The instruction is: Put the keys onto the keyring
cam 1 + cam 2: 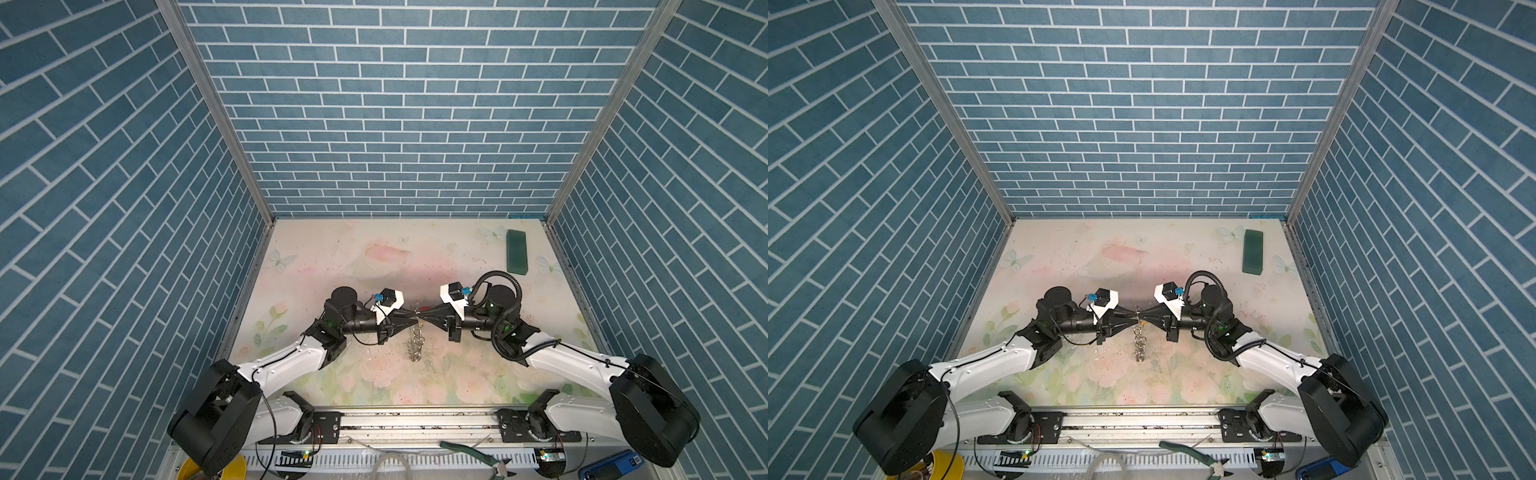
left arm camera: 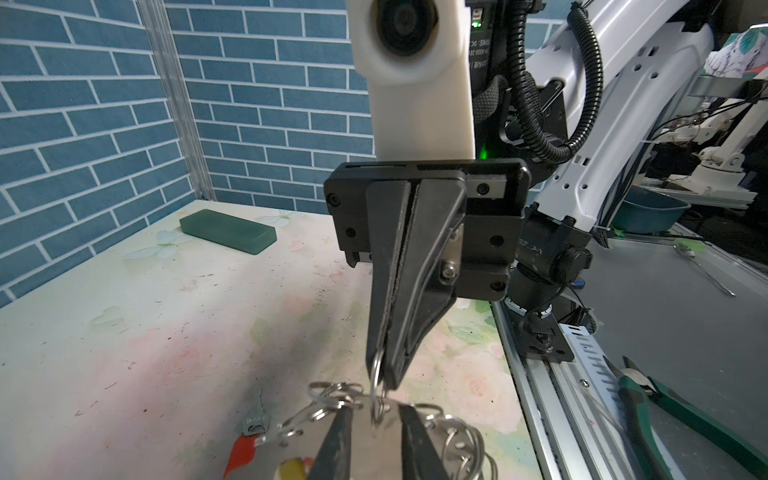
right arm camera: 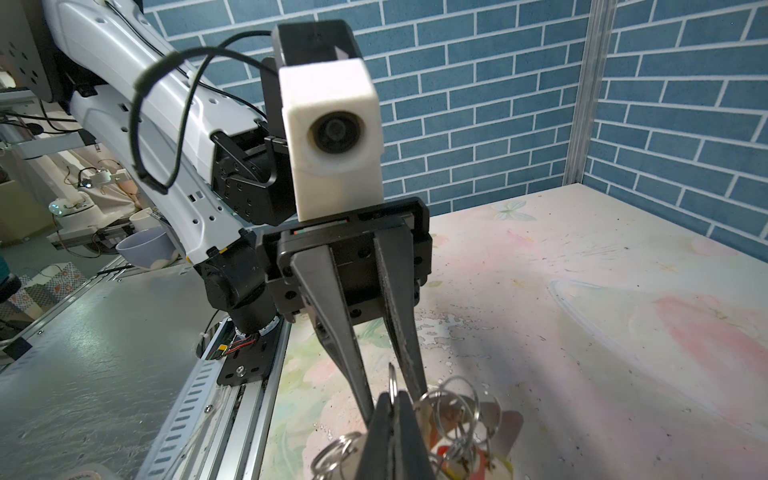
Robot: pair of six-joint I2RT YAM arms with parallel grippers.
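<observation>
Above the floral-print desk (image 1: pixel 332 257), the right end effector (image 2: pixel 384 376) is clenched on one small silver metal ring (image 2: pixel 377 401), apparently so the grey oval keyring (image 1: pixel 415 347) hangs steady for threading; the left end effector (image 3: pixel 394 399) straddles that ring, jaws apart, its grasp impossible to judge. Red- and yellow-tagged plastic keys (image 2: pixel 243 451) sit just beside; open desk surrounds them, the dark green rectangular block (image 1: pixel 517 252) well apart at the far edge.

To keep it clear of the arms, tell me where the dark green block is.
In both top views the dark green block lies flat on the table near its far right corner, between two butterfly prints.
</observation>
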